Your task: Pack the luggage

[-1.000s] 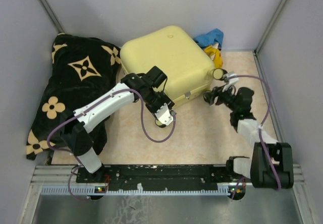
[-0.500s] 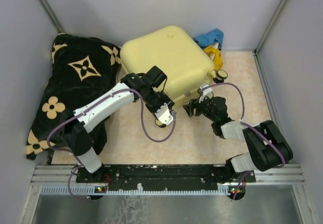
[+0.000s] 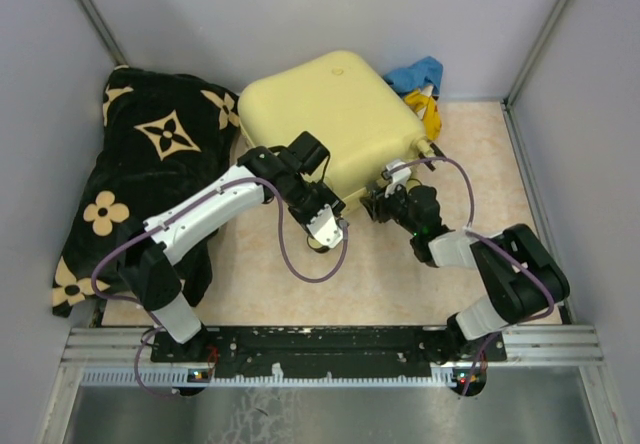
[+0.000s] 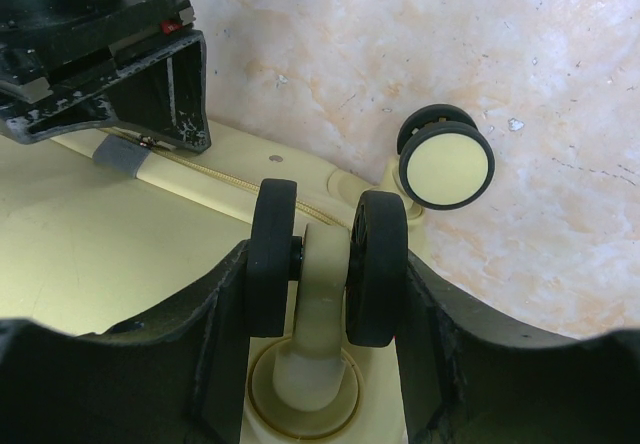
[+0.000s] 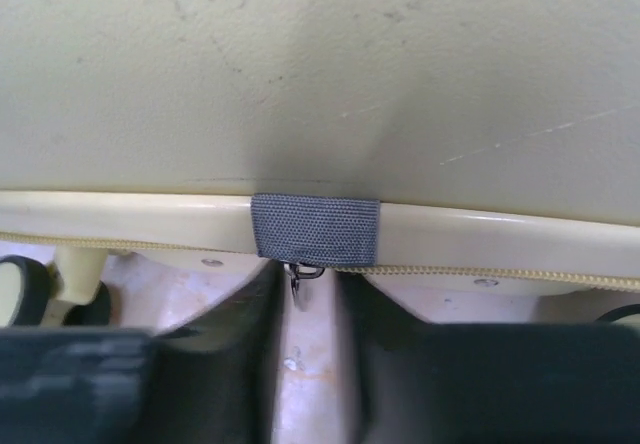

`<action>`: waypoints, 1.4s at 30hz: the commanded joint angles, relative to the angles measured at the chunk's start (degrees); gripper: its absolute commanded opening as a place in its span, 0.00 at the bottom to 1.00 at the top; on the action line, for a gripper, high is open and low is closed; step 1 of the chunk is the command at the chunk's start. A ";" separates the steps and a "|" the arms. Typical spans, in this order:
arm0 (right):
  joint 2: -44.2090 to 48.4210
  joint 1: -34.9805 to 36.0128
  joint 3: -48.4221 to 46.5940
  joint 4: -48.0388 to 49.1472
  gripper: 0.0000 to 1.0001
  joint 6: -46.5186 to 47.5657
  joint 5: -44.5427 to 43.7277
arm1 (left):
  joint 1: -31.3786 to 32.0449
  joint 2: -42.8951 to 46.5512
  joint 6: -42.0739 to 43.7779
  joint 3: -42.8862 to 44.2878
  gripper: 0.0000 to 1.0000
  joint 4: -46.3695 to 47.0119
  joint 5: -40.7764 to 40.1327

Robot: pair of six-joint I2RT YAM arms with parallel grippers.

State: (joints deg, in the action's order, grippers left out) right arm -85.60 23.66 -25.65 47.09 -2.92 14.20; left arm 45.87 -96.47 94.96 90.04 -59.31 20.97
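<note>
The luggage (image 3: 335, 114) lies flat and closed on the tabletop (image 3: 385, 289), midway back and turned on the diagonal. Its wheeled end faces near and right, toward the arms, and its long axis runs from there away to the far left. At the near corner of that end the left hand (image 4: 325, 264) straddles a twin wheel (image 4: 378, 264), one dark finger against each outer face of the black tyres, closed on it. Just along the same edge the right hand (image 5: 305, 364) meets the zip seam (image 5: 520, 276). Its fingers stand narrowly apart, with a small metal zip pull (image 5: 298, 276) hanging in the slot under a grey tab (image 5: 315, 229); whether they touch it I cannot tell. A second wheel (image 4: 447, 159), cream-faced with a black tyre, sits at the other corner of that end. The shell is pale yellow, smooth, round-cornered and faintly scuffed. To the left lies a black blanket (image 3: 150, 154) with tan flowers, and behind the far right corner is some blue cloth (image 3: 420, 71).
</note>
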 commanded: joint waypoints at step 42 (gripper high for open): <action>2.22 -31.71 -6.79 1.03 0.00 10.87 5.74 | -11.99 1.82 -1.86 -5.67 0.00 -11.39 -6.49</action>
State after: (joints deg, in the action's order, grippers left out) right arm -79.85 -0.78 -27.51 38.79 3.33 25.43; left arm 40.71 -94.70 98.76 87.18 -60.18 27.24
